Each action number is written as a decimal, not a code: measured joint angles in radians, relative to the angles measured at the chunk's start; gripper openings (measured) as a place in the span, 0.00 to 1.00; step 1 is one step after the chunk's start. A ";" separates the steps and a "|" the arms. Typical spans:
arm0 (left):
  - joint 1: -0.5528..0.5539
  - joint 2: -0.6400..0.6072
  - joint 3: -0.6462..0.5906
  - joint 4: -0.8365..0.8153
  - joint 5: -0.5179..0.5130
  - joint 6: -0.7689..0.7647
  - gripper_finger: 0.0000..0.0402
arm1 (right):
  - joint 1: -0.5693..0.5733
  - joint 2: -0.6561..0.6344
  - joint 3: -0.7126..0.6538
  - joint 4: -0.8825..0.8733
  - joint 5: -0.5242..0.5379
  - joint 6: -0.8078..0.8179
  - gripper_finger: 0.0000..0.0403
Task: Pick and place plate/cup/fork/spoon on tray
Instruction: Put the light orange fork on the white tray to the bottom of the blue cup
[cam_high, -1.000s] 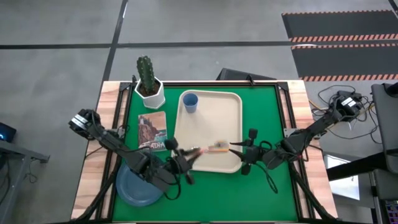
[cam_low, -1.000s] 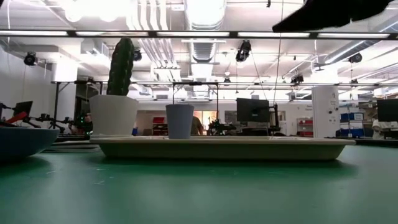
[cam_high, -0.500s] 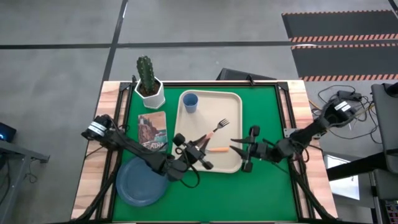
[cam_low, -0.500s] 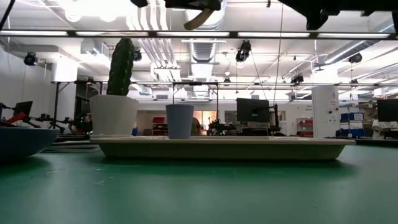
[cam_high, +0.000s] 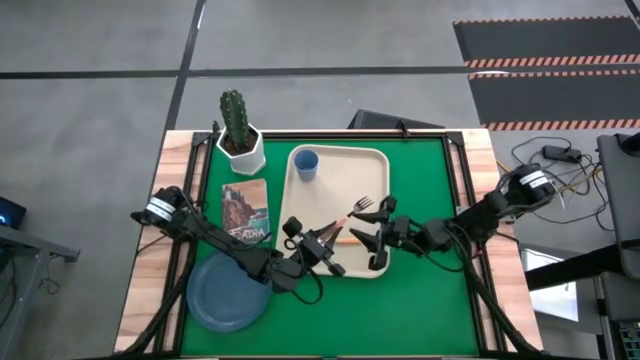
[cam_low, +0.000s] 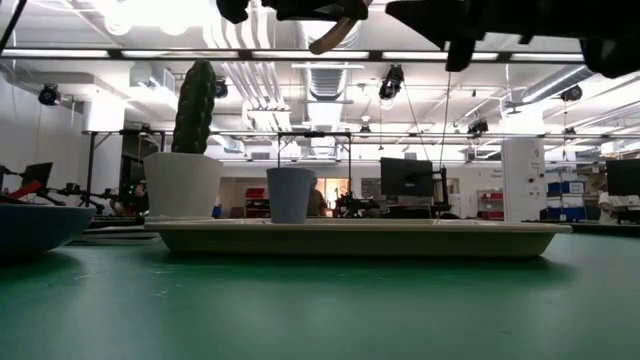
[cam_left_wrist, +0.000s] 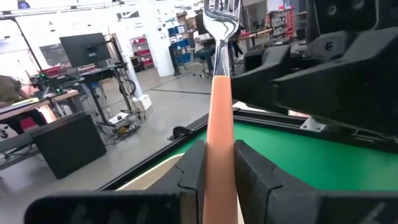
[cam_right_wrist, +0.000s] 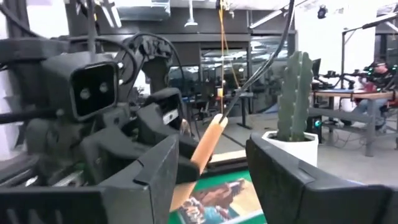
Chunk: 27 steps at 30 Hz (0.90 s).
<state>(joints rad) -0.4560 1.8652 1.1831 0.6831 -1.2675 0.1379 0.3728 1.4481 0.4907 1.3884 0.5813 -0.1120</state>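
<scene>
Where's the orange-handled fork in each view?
High: orange-handled metal fork above the beige tray, held by the left tool.
Low: handle end at the top edge.
Left wrist: upright between the fingers.
Right wrist: handle centre.
Shared landmark: green cactus.

Potted cactus behind a book (cover up)

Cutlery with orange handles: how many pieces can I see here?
2. A fork, held by the left gripper above the beige tray, and a piece lying on the tray. The right gripper hangs over part of the tray, so another piece may be hidden.
</scene>
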 joint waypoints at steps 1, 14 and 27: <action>0.001 0.000 0.000 0.001 0.000 0.000 0.10 | -0.005 0.007 0.011 0.000 -0.006 0.000 0.45; 0.001 0.000 -0.006 -0.002 -0.001 -0.004 0.10 | -0.028 0.041 0.117 -0.056 -0.003 -0.003 0.32; 0.003 0.000 -0.009 -0.012 -0.002 -0.026 0.23 | -0.033 0.026 0.126 -0.098 -0.006 -0.031 0.04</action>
<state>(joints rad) -0.4527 1.8651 1.1745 0.6716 -1.2690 0.1116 0.3393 1.4737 0.6163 1.2903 0.5754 -0.1429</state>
